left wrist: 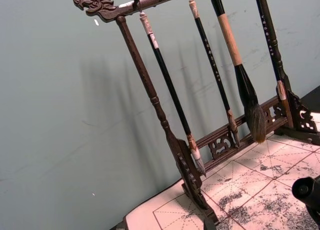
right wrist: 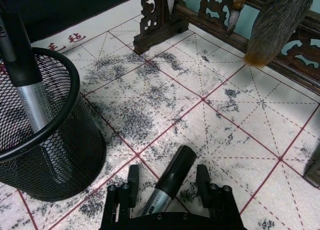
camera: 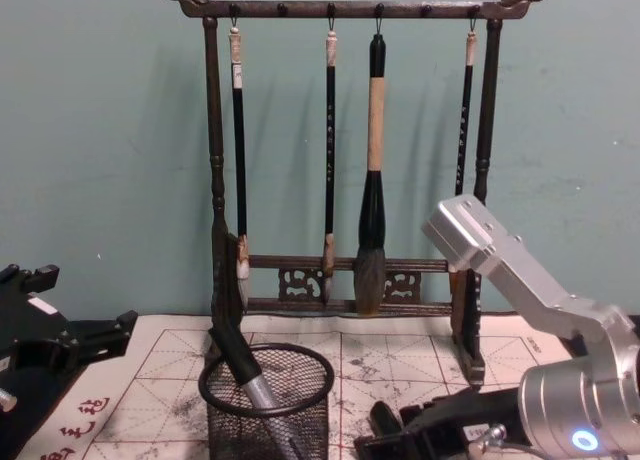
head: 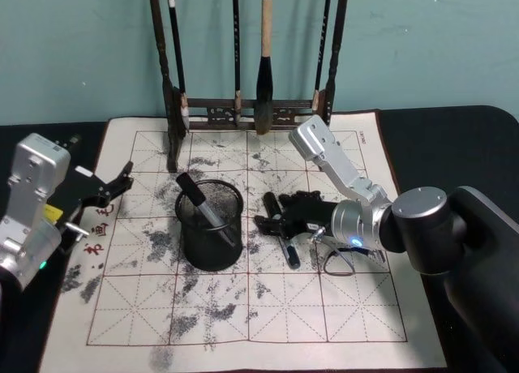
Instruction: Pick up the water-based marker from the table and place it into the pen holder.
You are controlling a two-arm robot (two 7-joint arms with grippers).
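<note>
Grip belongs mid-barrel: the light, stiff, probably slick black-capped silver marker (right wrist: 172, 179) lies between the open jaws of the right gripper (right wrist: 168, 173); left gripper (head: 126, 178) idles far left, jaws parted.

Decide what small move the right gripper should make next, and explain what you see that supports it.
Probably close the right gripper on the marker. Its open fingers sit on either side of the marker, which lies on the mat, with gaps showing, so nothing is gripped yet. Lifting it toward the pen holder can only follow. The left gripper hangs at the mat's left edge.
</note>
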